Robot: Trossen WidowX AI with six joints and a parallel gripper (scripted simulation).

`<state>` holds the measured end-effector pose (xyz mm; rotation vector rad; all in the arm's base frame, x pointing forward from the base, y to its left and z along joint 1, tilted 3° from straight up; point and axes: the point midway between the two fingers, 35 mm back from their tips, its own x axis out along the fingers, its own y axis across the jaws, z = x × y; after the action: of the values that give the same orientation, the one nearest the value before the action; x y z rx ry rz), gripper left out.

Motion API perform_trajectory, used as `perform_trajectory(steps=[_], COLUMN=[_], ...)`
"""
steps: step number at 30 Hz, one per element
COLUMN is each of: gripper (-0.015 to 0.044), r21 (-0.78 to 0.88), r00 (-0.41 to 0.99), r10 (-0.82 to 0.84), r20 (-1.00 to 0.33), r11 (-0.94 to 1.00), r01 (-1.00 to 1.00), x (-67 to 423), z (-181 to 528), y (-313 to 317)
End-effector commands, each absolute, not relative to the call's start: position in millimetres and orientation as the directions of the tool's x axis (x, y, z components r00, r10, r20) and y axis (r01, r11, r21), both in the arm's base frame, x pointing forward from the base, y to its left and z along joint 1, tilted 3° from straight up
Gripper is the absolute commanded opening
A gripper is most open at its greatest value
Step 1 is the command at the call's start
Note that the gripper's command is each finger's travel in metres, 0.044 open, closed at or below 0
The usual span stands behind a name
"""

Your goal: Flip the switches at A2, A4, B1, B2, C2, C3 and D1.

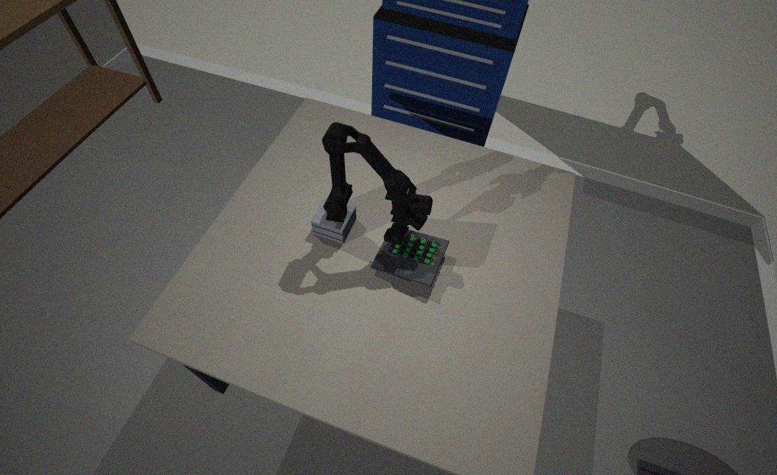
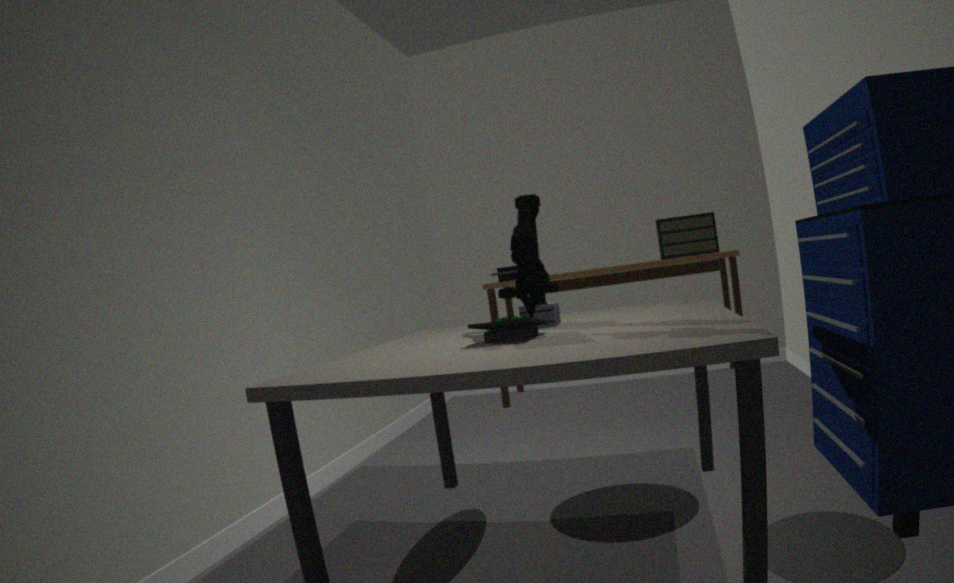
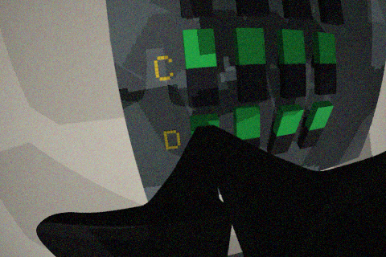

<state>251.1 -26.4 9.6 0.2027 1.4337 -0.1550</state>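
- Arm (image 1: 367, 154) near frame centre in top view: lower link rises straight up from base, bends sharply at the elbow up top, forearm slopes down toward lower right.
- Wrist (image 1: 410, 206) bulky, sits right of centre, pointing down.
- Gripper (image 1: 392, 236) hangs vertical below the wrist, fingers pressed together, nothing between them.
- Exterior view: arm (image 2: 525, 246) is a dark upright silhouette mid-frame; gripper tip too dark to resolve.
- Wrist view: gripper (image 3: 217, 134) fills the lower half of the frame, black fingers meeting at a point just below centre.
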Motion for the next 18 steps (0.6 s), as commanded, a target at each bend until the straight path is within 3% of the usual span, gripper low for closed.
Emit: perform_trajectory(steps=[1,18], gripper=[0.0,0.0], r21=[0.044,0.044], r00=[0.132,0.132], r10=[0.013,0.013], r20=[-0.991,-0.991], r11=[0.972,0.972], r01=[0.233,0.233], x=[251.3,251.7], z=[8.7,6.5], y=[-26.7,-26.7])
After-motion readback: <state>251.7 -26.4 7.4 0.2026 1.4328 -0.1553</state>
